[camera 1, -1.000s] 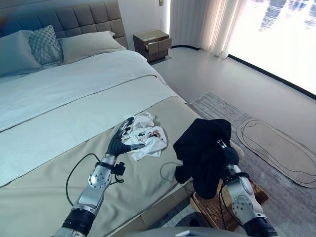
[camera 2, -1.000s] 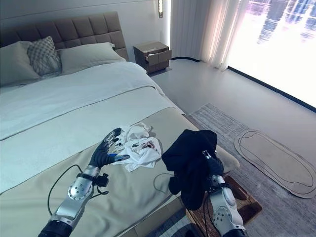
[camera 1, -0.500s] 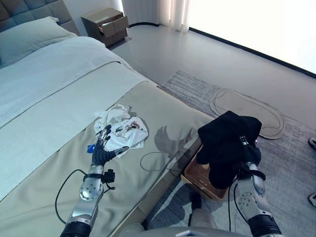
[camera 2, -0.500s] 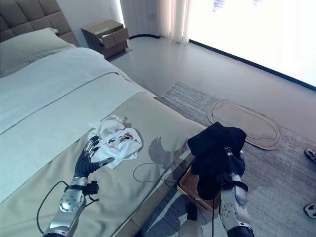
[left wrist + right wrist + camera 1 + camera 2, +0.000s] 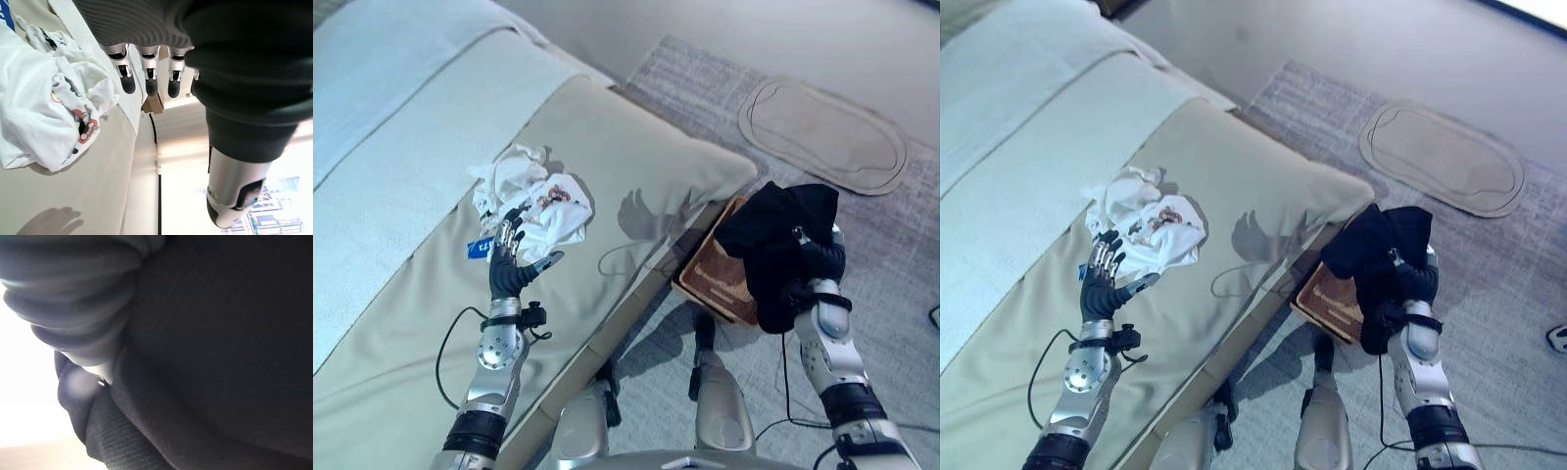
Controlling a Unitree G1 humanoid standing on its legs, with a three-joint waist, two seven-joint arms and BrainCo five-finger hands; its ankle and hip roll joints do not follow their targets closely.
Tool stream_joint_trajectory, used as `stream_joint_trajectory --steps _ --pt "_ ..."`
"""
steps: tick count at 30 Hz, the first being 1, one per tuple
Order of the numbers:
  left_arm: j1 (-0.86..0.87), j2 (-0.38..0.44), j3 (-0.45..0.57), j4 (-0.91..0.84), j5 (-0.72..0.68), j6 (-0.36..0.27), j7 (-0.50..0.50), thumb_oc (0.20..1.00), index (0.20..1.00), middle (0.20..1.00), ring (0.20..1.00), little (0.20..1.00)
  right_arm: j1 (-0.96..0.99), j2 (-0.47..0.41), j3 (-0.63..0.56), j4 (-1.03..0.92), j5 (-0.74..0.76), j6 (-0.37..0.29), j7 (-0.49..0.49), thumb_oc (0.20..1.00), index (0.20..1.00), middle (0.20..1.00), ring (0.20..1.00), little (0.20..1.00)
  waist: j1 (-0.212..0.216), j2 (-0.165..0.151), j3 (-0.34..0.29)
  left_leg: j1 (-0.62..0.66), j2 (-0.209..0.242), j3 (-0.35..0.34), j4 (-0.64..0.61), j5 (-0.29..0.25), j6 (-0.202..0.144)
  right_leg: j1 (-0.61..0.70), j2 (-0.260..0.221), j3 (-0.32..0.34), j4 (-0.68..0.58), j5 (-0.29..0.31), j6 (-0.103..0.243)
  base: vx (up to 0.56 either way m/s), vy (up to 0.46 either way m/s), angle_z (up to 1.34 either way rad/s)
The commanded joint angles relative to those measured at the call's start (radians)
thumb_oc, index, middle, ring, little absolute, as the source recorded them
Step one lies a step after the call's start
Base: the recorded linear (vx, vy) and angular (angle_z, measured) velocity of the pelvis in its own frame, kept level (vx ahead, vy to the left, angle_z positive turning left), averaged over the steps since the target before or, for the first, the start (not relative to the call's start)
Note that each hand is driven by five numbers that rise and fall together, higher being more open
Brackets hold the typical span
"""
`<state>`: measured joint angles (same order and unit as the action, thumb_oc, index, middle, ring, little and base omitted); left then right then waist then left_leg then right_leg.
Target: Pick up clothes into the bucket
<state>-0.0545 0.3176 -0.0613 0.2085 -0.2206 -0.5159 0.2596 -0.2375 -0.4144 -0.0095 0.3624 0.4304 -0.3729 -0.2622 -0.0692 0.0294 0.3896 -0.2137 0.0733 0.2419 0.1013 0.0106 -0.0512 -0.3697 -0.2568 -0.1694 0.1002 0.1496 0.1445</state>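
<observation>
**Dark garment over the basket, white one left on the bed**

My right hand [image 5: 815, 262] has a dark garment [image 5: 781, 238] bunched on it; in the right wrist view the cloth [image 5: 220, 357] fills everything past the ribbed cover, so I cannot tell whether my fingers are curled into it or just draped under it. The garment hangs down off the hand, long axis roughly vertical, and its lower end sits over the near edge of the woven basket [image 5: 715, 277] on the floor beside the bed [image 5: 636, 157]. Basket lies just toward the bed from that hand and below it (partly hidden by the cloth, so how well it is centred I can't say). My read: the drop needs a small shift toward the bed side so the bundle clears the basket's outer rim, otherwise it could slide onto the rug [image 5: 901, 225].

My left hand [image 5: 509, 264] is up over the bed with fingers spread and straight, holding nothing. The white printed garment [image 5: 533, 201] lies crumpled on the cover just beyond the fingertips [image 5: 150, 84], away from me toward the head of the bed, close but apart. It spreads roughly along the bed's length. Left hand is clearly the nearer one for that piece; the right is well apart from it, on the floor side.
</observation>
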Motion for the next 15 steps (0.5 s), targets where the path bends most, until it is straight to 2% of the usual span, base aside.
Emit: stream_joint_trajectory --steps 1,3,7,8,15 --pt "-0.007 0.03 0.024 -0.078 -0.072 -0.079 0.024 1.0 1.0 1.0 1.0 1.0 -0.11 -0.049 0.007 -0.027 -0.051 -0.076 -0.055 0.2 0.2 0.2 0.2 0.2 -0.008 -0.014 -0.01 -0.091 -0.007 -0.035 0.147 -0.073 -0.005 -0.037 -0.046 0.043 0.089 -0.031 0.041 -0.09 -0.025 -0.04" --pt "-0.014 0.026 0.014 -0.11 -0.087 -0.083 0.03 1.0 1.0 1.0 1.0 1.0 -0.163 -0.08 0.01 0.009 -0.075 -0.074 -0.102 0.2 0.2 0.2 0.2 0.2 -0.01 0.003 0.021 -0.154 0.0 -0.029 0.187 -0.08 -0.007 -0.108 -0.046 0.067 0.123 -0.032 0.039 -0.12 -0.019 0.0" --pt "-0.032 0.02 0.0 -0.122 -0.103 -0.086 0.041 1.0 1.0 1.0 1.0 1.0 -0.221 -0.11 0.008 0.044 -0.084 -0.077 -0.138 0.2 0.2 0.2 0.2 0.2 -0.011 0.018 0.043 -0.225 0.011 -0.021 0.235 -0.094 -0.008 -0.181 -0.047 0.086 0.163 -0.039 0.037 -0.09 -0.024 -0.02" --pt "-0.042 0.02 -0.001 -0.132 -0.107 -0.091 0.05 1.0 1.0 1.0 1.0 1.0 -0.255 -0.129 0.004 0.06 -0.086 -0.081 -0.157 0.2 0.2 0.2 0.2 0.2 -0.014 0.031 0.06 -0.279 0.019 -0.019 0.28 -0.112 -0.012 -0.238 -0.045 0.102 0.203 -0.053 0.034 -0.1 -0.02 -0.03" --pt "-0.066 0.02 0.012 -0.181 -0.132 -0.113 0.086 1.0 1.0 1.0 1.0 1.0 -0.36 -0.153 -0.033 0.143 -0.025 -0.124 -0.243 0.2 0.2 0.2 0.2 0.2 -0.013 0.068 0.086 -0.428 0.034 -0.004 0.391 -0.148 -0.007 -0.406 -0.036 0.152 0.305 -0.078 0.021 -0.06 0.003 -0.04"
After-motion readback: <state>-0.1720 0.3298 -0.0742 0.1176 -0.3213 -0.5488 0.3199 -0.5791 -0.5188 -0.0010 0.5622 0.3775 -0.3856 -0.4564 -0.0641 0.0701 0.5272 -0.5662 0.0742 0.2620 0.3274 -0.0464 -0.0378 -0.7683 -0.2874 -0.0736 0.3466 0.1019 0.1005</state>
